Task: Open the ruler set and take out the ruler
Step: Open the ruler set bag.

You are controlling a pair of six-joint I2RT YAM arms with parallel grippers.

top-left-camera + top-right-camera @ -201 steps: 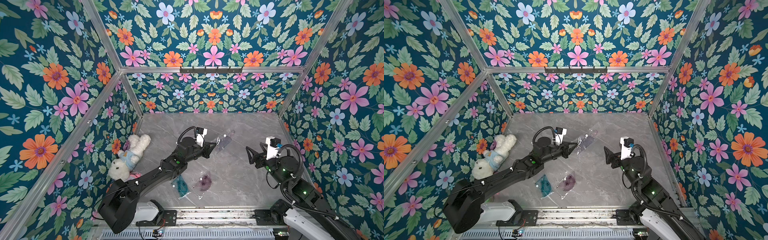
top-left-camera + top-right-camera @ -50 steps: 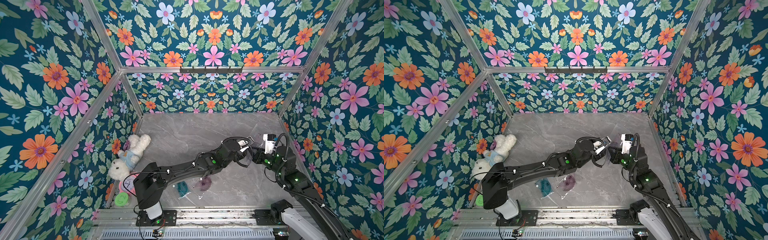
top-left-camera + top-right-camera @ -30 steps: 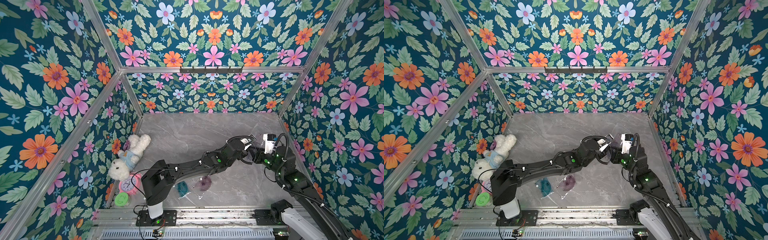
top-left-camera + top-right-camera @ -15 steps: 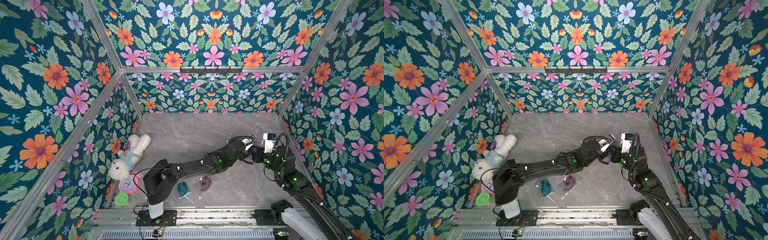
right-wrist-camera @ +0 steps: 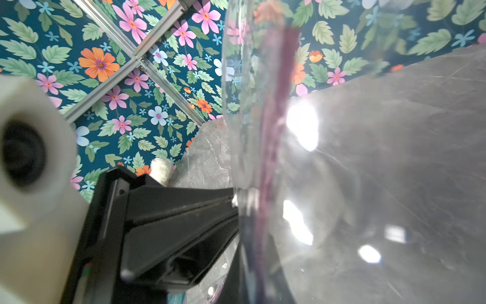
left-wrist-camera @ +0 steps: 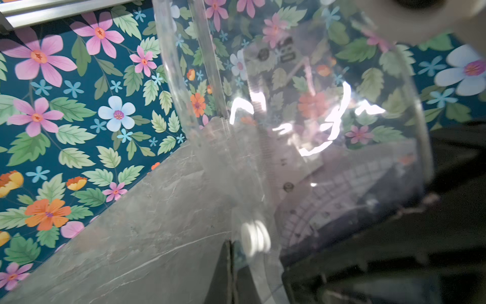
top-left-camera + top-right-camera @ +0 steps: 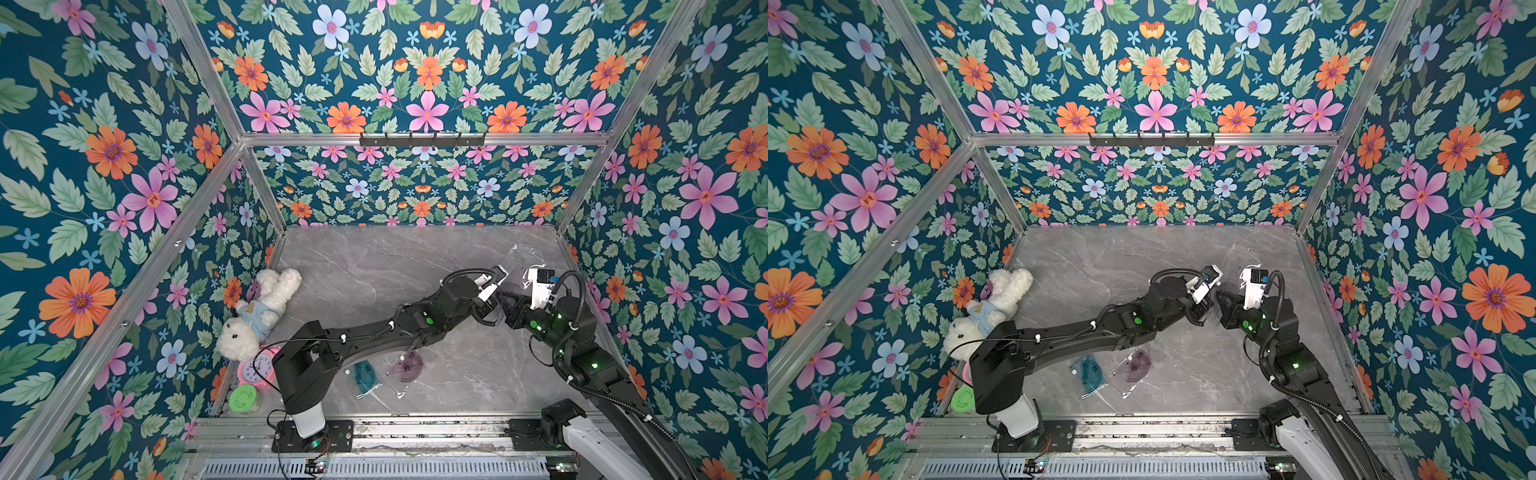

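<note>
Left wrist, glossy clear ruler set [image 6: 318, 115] (crinkled)

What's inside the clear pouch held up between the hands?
Left wrist view: through the clear pouch, transparent rulers with printed scales, one curved like a protractor. Glare and overlap hide how many pieces.

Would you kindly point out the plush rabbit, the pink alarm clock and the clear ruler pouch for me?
plush rabbit [image 7: 259, 315]: in a top view, on its blue shirt.
pink alarm clock [image 7: 255, 368]: in a top view, on its white dial.
clear ruler pouch [image 6: 328, 86]: left wrist view, on its transparent front face.
</note>
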